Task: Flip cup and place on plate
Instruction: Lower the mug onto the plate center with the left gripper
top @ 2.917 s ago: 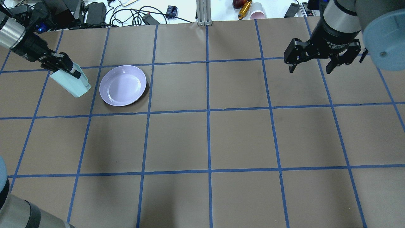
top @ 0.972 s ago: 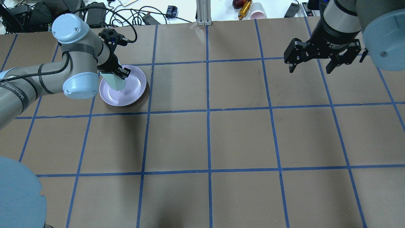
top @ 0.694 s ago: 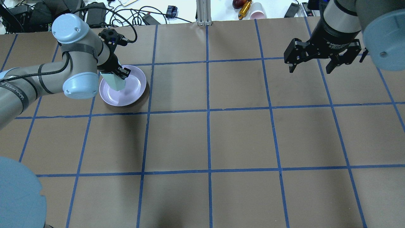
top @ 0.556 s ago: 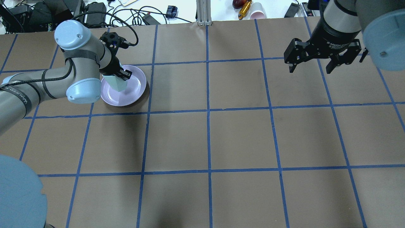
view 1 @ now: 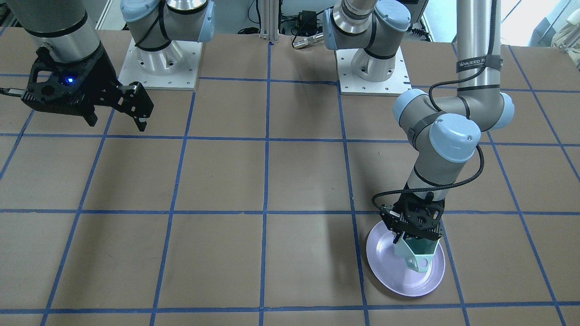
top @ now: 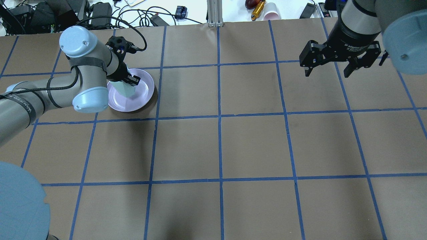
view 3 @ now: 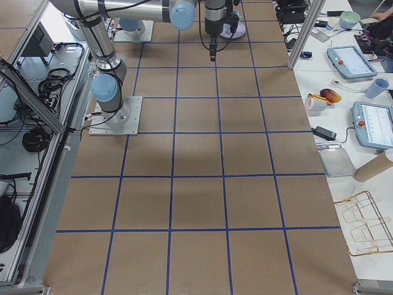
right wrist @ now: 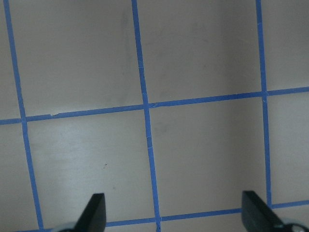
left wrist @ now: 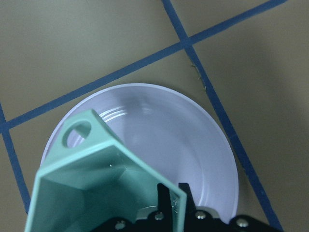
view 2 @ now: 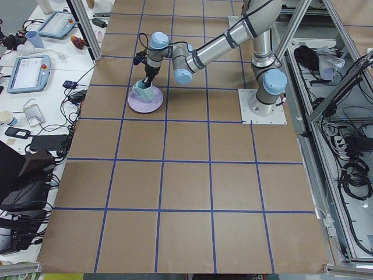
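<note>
The big left arm (top: 87, 65) blocks part of the plate (view 1: 389, 268) from overhead. The cup (view 1: 420, 257) is mouth-up over the plate now, not off beside it like before, with the left gripper (view 1: 415, 236) clamped on its rim. The right gripper (top: 327, 74) gapes empty and hasn't budged.

Lighting and picture quality: bright, even, diffuse light from above.

Soft-edged shadows are cast on the brown paper table (top: 253, 146), and a darker crescent is noted under the plate (top: 142, 90) on its lower right side in the overhead view. The white bench (top: 233, 10) beyond the table is washed out. A pale blue joint cap (top: 20, 203) close to that lens is rendered blurred. In the left wrist view, thin arcs of glare are recorded on the glossy plate, and the cup (left wrist: 96, 179), close to the lens, is slightly soft. In the right wrist view, a paler sheen is seen at lower left, and the fingertips (right wrist: 95, 210) of the right gripper (right wrist: 176, 220) are out of focus.
</note>
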Robot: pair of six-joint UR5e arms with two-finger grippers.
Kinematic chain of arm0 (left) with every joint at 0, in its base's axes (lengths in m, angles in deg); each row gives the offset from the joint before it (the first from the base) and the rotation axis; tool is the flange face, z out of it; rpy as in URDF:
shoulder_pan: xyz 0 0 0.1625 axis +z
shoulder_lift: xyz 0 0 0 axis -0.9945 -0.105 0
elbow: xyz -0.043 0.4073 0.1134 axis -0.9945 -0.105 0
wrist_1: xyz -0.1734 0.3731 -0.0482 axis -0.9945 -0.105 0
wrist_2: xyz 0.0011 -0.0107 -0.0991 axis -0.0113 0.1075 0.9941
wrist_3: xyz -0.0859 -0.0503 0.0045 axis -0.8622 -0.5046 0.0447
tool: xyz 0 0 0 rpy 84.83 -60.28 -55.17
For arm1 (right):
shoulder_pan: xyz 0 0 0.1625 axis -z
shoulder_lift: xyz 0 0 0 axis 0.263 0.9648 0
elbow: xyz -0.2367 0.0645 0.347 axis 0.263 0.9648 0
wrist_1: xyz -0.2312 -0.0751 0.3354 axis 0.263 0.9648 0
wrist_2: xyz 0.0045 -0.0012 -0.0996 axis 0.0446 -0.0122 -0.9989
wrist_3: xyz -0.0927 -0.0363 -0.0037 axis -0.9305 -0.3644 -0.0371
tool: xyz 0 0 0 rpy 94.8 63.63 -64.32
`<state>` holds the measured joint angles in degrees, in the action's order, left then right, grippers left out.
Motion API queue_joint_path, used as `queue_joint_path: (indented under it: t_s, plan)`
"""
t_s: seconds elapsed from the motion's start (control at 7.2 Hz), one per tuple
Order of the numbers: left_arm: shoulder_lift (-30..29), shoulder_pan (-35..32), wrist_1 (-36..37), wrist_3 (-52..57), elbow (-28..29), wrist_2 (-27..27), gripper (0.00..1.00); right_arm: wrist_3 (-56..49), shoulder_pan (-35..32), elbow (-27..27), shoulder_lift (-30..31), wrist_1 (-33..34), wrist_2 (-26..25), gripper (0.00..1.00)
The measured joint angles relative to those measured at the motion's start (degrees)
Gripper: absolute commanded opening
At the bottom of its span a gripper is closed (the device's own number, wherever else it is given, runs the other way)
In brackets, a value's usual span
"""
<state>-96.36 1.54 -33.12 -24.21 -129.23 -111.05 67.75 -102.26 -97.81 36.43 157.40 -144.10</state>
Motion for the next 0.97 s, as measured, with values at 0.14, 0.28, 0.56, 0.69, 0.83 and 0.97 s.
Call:
queue_joint_path:
  t_s: [0.14,0.28,0.56,0.69,0.83,0.97]
  plan:
    - [-0.3,0.1,1.6,0.0,-0.9,0.1,0.0,0.0,0.0,0.0,0.0,0.0,0.0,1.0]
    - [-0.7,0.1,3.1,0.0,-1.7,0.2,0.0,0.0,0.0,0.0,0.0,0.0,0.0,1.0]
    - [-1.5,0.2,4.2,0.0,-2.3,0.2,0.0,0.0,0.0,0.0,0.0,0.0,0.0,1.0]
    - [-1.7,0.2,4.3,0.0,-2.3,0.2,0.0,0.0,0.0,0.0,0.0,0.0,0.0,1.0]
    - [-1.7,0.2,4.3,0.0,-2.4,0.2,0.0,0.0,0.0,0.0,0.0,0.0,0.0,1.0]
    - [-1.8,0.2,4.1,0.0,-2.4,0.3,0.13,0.0,0.0,0.0,0.0,0.0,0.0,1.0]
